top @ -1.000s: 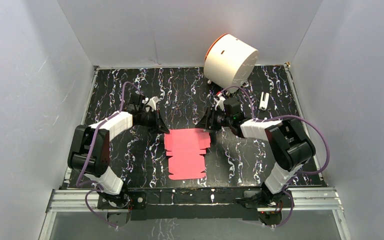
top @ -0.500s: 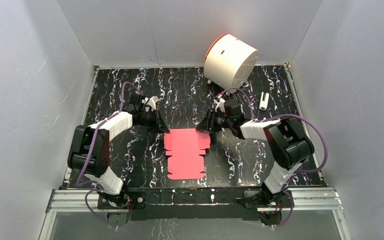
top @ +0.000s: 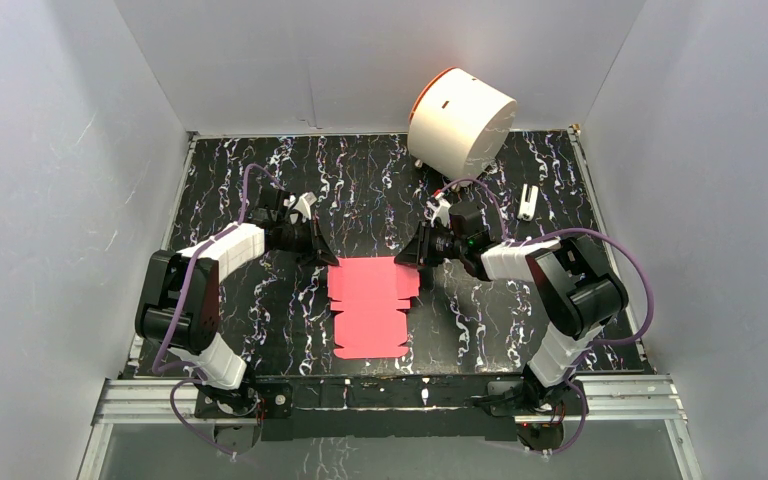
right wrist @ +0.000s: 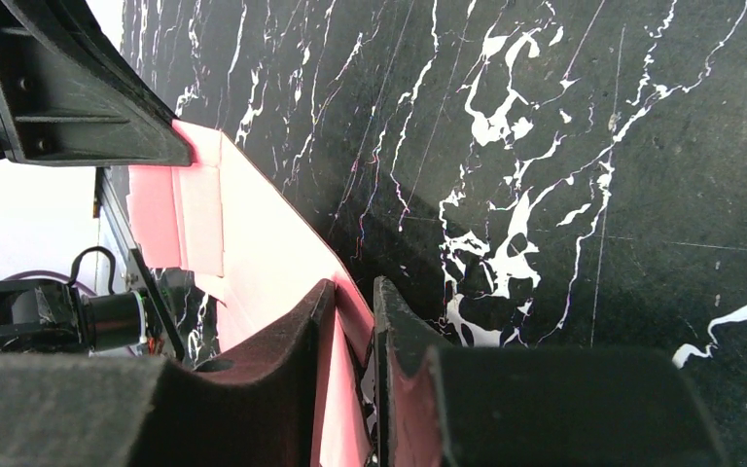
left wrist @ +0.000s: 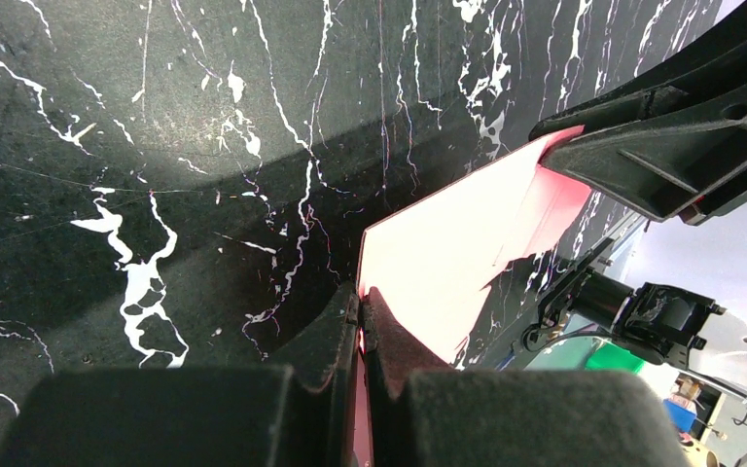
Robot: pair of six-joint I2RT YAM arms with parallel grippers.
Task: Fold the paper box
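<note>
Presently under inspection: a pink-red, thin cardboard paper box, unfolded into a flat die-cut sheet with tabs and notches along its sides.
Location of sheet: at the middle of the black, white-veined marble-pattern table, between the two arms, with its far edge towards the back wall.
Left gripper: at the sheet's far left corner. The black fingers are pressed together with the pink edge pinched between them.
Right gripper: at the sheet's far right corner. One finger stands on each side of the pink edge, with a narrow gap between them. Whether the fingers actually press on the cardboard cannot be told.
Sheet condition at the grip points: in both wrist views the far edge rises off the table where the fingers meet it. The near part lies flat in the top view.
Arm posture: both arms reach inward from the sides, and the two grippers face each other across the far edge.
Other items: a large white cylinder with an orange rim lies tilted at the back right, well apart from the sheet. A small white object lies near the right edge, too small to identify.
</note>
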